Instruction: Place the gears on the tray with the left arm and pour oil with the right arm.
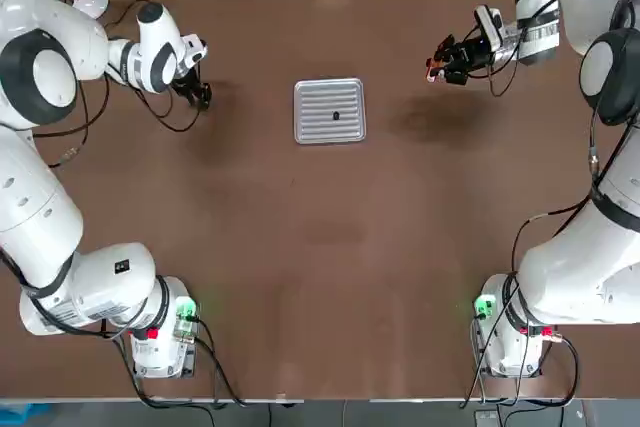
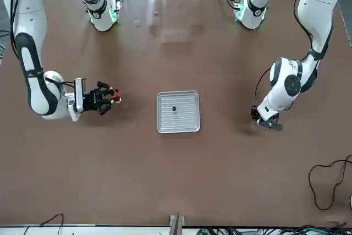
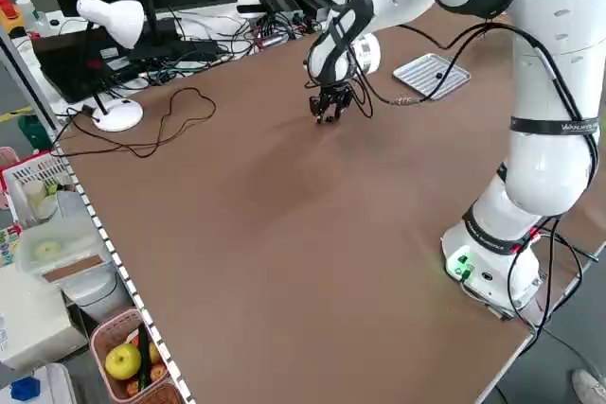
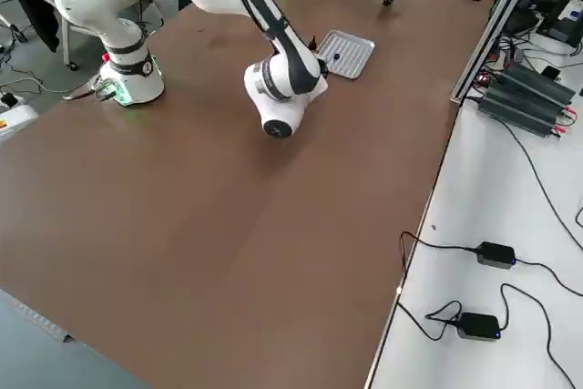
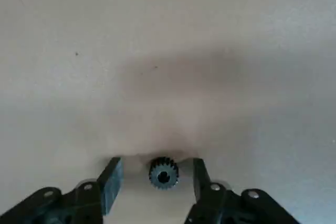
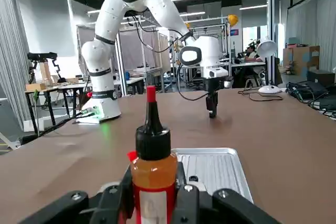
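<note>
Fingers (image 5: 111,182) of left gripper (image 5: 157,184) parted astride a gear (image 5: 163,172) on the table (image 1: 320,247), not yet touching, poised for pinching. Right gripper (image 6: 157,192) clamped on oil bottle (image 6: 153,171), held upright beside tray (image 1: 330,111), presumably awaiting pouring. One gear (image 1: 336,115) already lying in tray.

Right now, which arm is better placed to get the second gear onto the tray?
Left. The left gripper is down at the table, fingers either side of the loose gear. The right gripper is holding the oil bottle beside the tray.
</note>
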Robot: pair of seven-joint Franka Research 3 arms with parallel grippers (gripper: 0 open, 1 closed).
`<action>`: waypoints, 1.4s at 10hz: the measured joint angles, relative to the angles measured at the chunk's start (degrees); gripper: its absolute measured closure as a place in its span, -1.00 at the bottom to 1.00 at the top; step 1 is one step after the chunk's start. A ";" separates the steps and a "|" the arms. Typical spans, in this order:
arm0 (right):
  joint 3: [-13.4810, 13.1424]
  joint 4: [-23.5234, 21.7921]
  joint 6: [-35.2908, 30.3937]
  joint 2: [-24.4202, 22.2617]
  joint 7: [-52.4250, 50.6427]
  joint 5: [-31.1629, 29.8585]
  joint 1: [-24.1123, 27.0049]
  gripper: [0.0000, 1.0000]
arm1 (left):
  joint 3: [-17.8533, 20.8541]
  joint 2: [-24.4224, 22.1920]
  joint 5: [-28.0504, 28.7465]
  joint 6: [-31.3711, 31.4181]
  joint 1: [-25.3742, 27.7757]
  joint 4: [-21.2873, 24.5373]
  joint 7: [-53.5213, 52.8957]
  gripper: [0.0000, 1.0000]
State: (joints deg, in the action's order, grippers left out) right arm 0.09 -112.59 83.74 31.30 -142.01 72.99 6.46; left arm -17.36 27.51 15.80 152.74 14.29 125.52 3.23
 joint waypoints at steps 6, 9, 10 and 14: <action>0.01 0.93 0.01 -0.03 -0.02 0.00 0.00 0.38 | -0.06 -0.40 0.00 -0.05 -0.12 -0.11 0.59 0.51; 0.02 0.94 0.01 -0.03 -0.02 0.00 -0.05 0.38 | -2.09 -0.74 0.00 -4.67 -0.17 -2.78 3.71 0.51; 0.02 0.94 0.01 -0.03 -0.02 0.00 -0.06 0.38 | -3.66 -0.98 -0.04 -7.18 -0.23 -4.43 6.00 0.51; 0.05 0.96 0.37 -0.03 -0.02 0.00 -0.25 0.38 | -10.23 -1.29 -0.97 -10.25 -7.02 -8.96 25.36 0.51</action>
State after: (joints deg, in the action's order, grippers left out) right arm 0.14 -111.64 84.11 31.26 -142.03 72.98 6.21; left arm -27.59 26.22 14.83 142.49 7.27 116.55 28.59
